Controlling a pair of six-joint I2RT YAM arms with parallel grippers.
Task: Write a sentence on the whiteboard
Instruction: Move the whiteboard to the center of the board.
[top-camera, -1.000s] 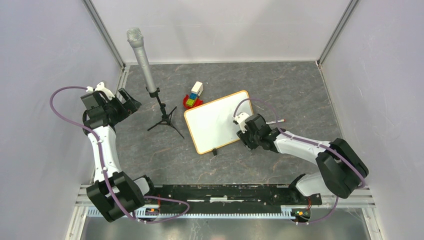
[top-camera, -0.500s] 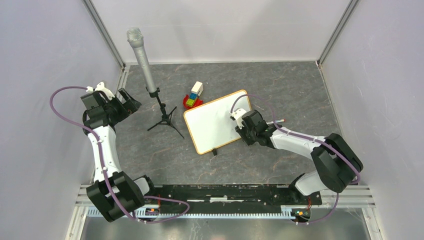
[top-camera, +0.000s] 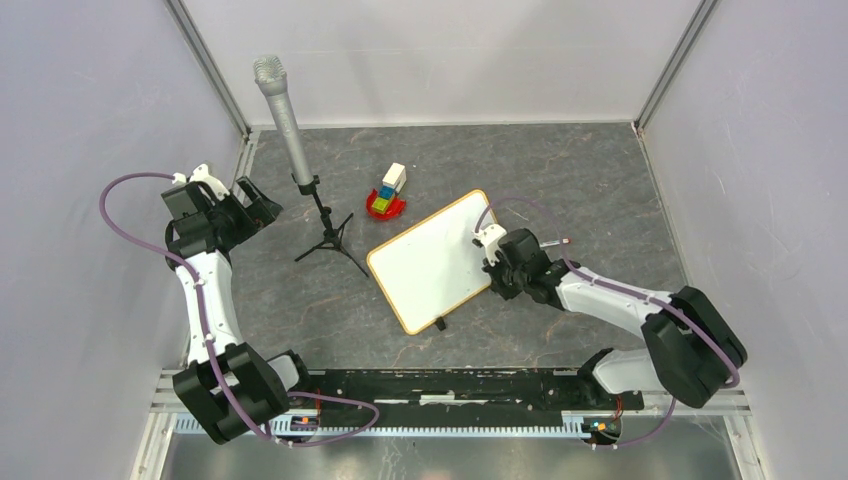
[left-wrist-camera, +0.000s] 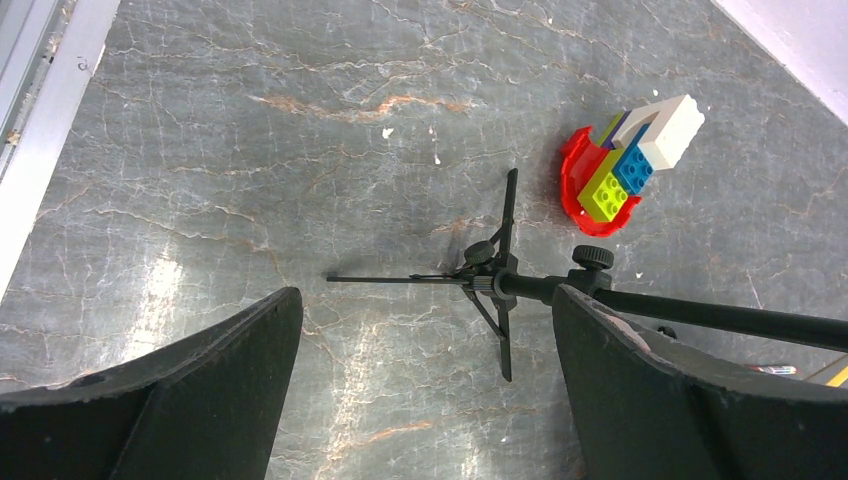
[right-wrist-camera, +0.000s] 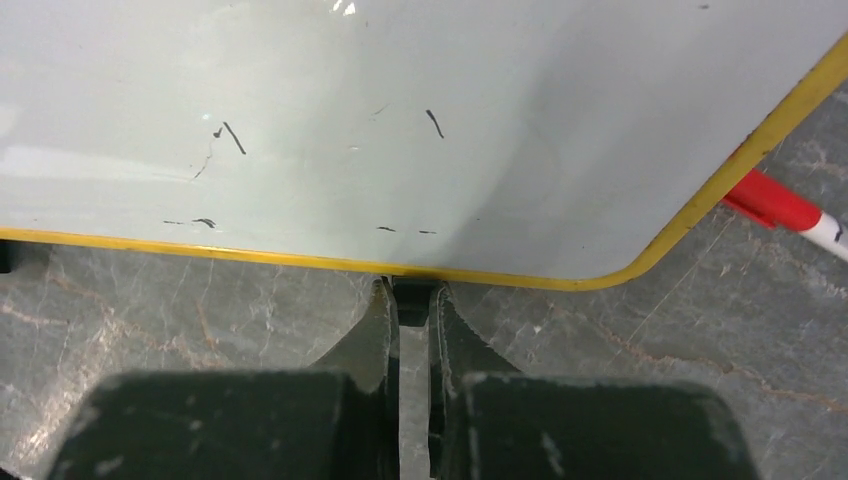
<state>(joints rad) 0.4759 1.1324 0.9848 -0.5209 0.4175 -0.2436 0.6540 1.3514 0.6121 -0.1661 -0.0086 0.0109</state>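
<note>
- At centre from above, the whiteboard (top-camera: 430, 262) lies tilted, with the right gripper (top-camera: 489, 266) on its 3 o'clock edge, tips hidden.
- Left wrist: left gripper (left-wrist-camera: 425, 300) spread wide above a microphone stand (left-wrist-camera: 500, 285).
- Right wrist: fingers (right-wrist-camera: 370, 335) pinch the whiteboard's black clip (right-wrist-camera: 410, 298); red pen (right-wrist-camera: 785, 210) cut off at 3 o'clock.

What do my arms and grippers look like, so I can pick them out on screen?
The left arm and right arm match: white links, bulky black joints, a lilac cable looped alongside each. The left gripper has broad matte-black fingers; the right gripper has dark ones tapering to narrow tips.
</note>
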